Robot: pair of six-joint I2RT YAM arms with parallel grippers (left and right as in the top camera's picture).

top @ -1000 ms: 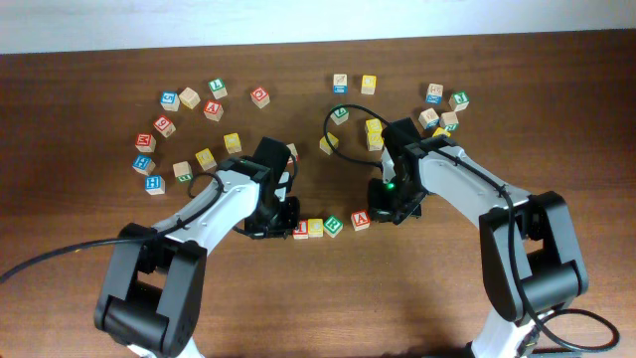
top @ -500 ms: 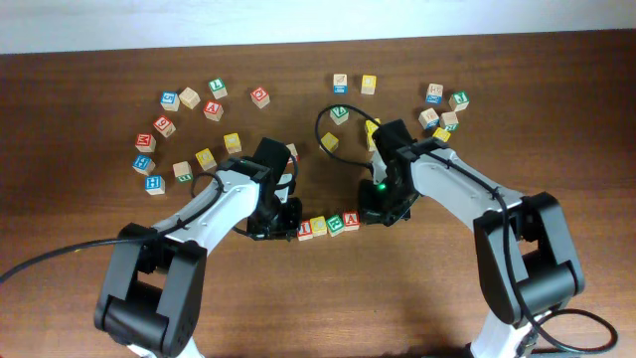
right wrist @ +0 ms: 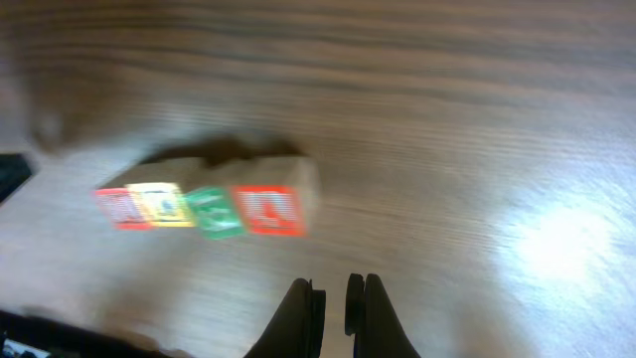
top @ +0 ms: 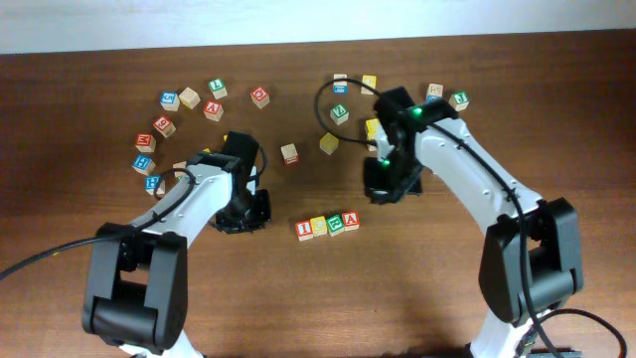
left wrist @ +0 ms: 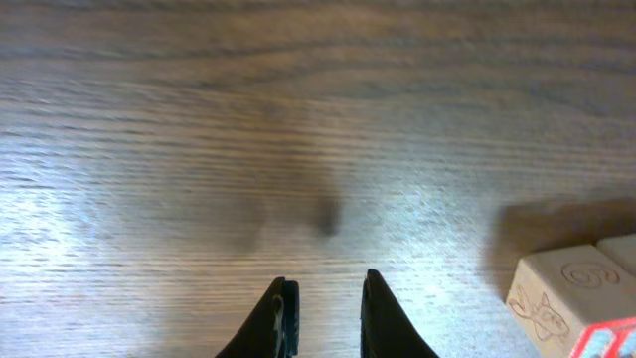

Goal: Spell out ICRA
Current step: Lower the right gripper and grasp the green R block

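Note:
Four cubes lie in a touching row on the table: red I [top: 303, 230], yellow C [top: 319, 226], green R [top: 335, 223], red A [top: 351, 220]. The right wrist view shows the same row, blurred: I [right wrist: 119, 207], C [right wrist: 164, 204], R [right wrist: 212, 212], A [right wrist: 268, 211]. My left gripper [top: 243, 214] is left of the row, apart from it, open and empty [left wrist: 328, 318]. My right gripper [top: 383, 189] is up and to the right of the A, empty and shut.
Several other letter cubes lie scattered at the far left [top: 164, 126], in the far middle [top: 290, 153] and at the far right [top: 435, 92]. A wooden cube [left wrist: 556, 298] with a red face lies at the left wrist view's lower right edge.
The right gripper slid the red A left against the green R, then drew back up and right. The left gripper left the I end and moved away left.

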